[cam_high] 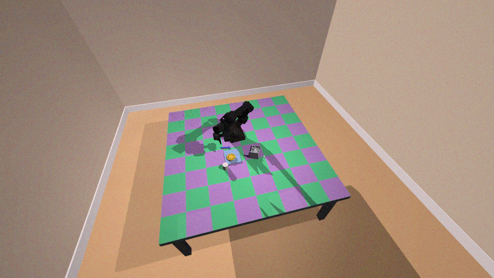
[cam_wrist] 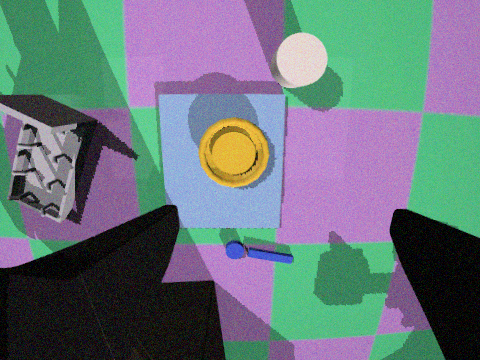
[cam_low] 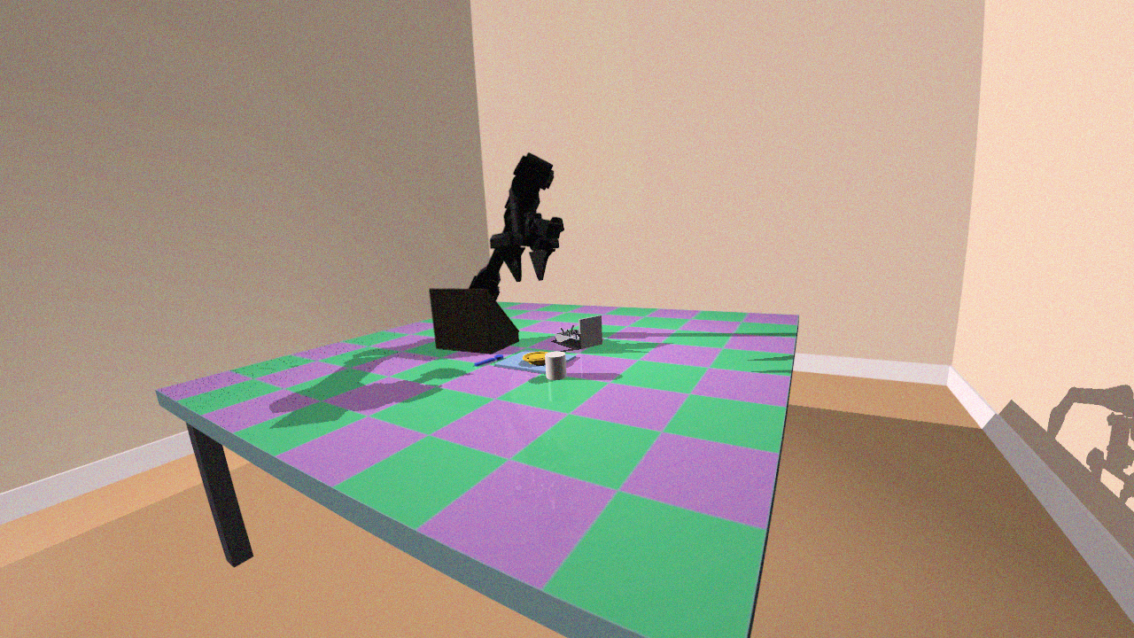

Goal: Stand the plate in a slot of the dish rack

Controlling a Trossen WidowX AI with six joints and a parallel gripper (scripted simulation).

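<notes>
The end effector (cam_high: pixel 217 139) (cam_low: pixel 529 277) (cam_wrist: pixel 284 219) is spread with nothing between its fingers, held above the surface (cam_high: pixel 220 188) (cam_low: pixel 555 516) (cam_wrist: pixel 350 175), presumably to admit the plate's rim. The plate (cam_high: pixel 230 157) (cam_low: pixel 536 358) (cam_wrist: pixel 234 153) lies flat on a blue mat (cam_high: pixel 237 161) (cam_low: pixel 508 365) (cam_wrist: pixel 182 200), well in from the surface's edges. The dish rack (cam_high: pixel 254 152) (cam_low: pixel 590 331) (cam_wrist: pixel 71 175) stands beside the mat, likely sited for a short transfer; its slots appear unoccupied.
</notes>
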